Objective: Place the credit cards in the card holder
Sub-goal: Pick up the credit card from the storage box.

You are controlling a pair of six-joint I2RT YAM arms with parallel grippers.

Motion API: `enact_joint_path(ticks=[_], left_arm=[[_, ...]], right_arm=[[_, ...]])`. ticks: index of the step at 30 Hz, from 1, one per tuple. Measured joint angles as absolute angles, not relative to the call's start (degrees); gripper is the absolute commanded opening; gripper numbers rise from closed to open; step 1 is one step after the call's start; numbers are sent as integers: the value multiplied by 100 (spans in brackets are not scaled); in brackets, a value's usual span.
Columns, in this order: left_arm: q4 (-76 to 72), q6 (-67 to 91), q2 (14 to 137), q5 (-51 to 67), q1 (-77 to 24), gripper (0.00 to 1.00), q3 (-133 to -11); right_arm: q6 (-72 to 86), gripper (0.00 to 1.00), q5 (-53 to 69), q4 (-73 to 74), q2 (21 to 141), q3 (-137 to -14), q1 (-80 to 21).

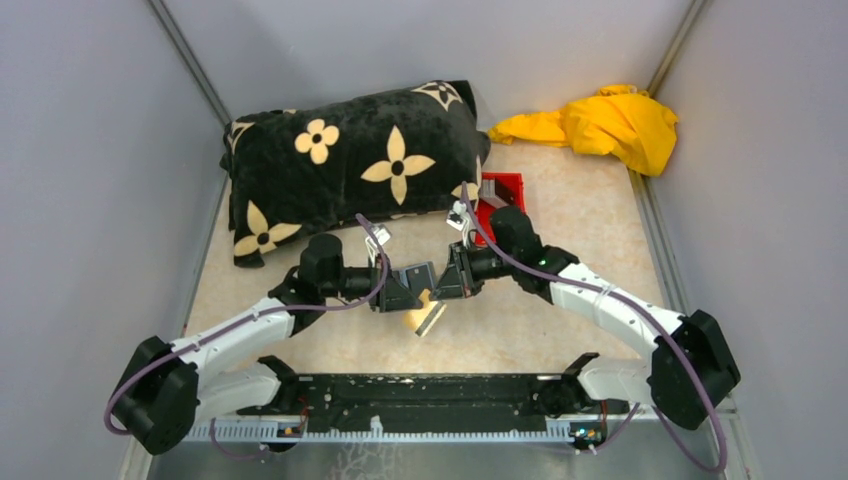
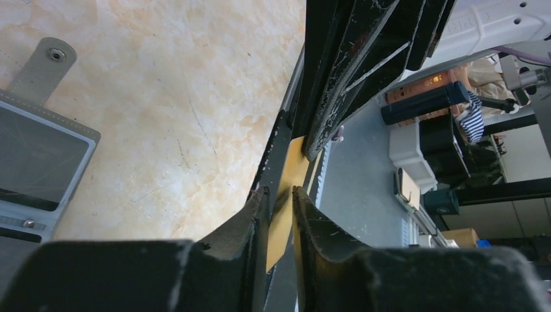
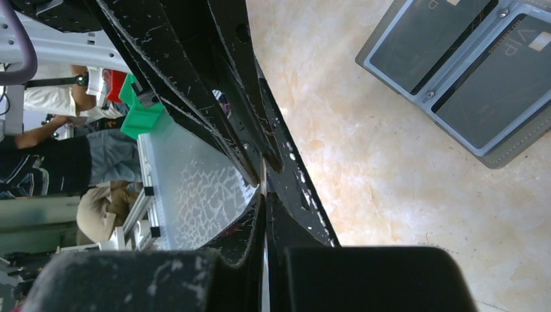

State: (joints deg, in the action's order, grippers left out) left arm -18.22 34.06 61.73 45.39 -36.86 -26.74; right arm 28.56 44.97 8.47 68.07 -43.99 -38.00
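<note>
One card in transfer: the tan credit card (image 2: 294, 162) is held off the worktop (image 2: 182, 97), over its middle and somewhat toward the near edge.
Right claw (image 3: 265, 201): clenched on one end of the tan credit card, which shows only as a thin line between its fingers.
Left claw (image 2: 281, 195): fingers stand narrowly on either side of the card's long edge, near the right claw. Whether they press it cannot be told.
Card holder (image 2: 45, 156): lies open and flat on the worktop just beside the claws, with its snap flap spread outward.
Dark cards (image 3: 500, 84): two are seated in the holder's pockets.
Risk, dropped card: if the right claw lets go before the left has a firm grip, the card probably falls flat on the worktop and is hard to lift again.
Risk, bent card: if both claws grip and pull along different lines, the thin card may flex or spring out.
Risk, shifted holder: nothing pins the holder, so a card that meets a pocket lip off-line would likely push it away.
Card attitude: tilted, neither flat nor upright, and nearly edge-on to the right wrist camera only.
Card long axis: judged to run diagonally, from far right to near left, and not toward a pocket mouth.
</note>
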Motion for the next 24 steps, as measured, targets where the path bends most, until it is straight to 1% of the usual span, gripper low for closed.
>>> enact_joint_path(ticks=[4,7,16,18,20,24], left_arm=[[-1868,3452,6287,4615,-3686,10,-2672],[-1992,3481,6359,4703,-3686,0,-2672],[-2283,3588,6514,4866,-3651,0,-2672],[-2263,3590,6504,4786,-3651,0,-2672],[-2121,3553,6449,4530,-3656,0,-2689],[-1594,3479,6298,3728,-3699,0,-2777]], right_arm=[[2856,0,4626,819,6910,-4399,-3715],[2858,0,4718,801,6954,-4399,-3625],[2880,0,4936,666,7006,-4392,-3498],[2877,9,4943,631,7006,-4392,-3479],[2873,20,4899,589,7019,-4392,-3457],[2797,28,4523,528,7030,-4399,-3417]])
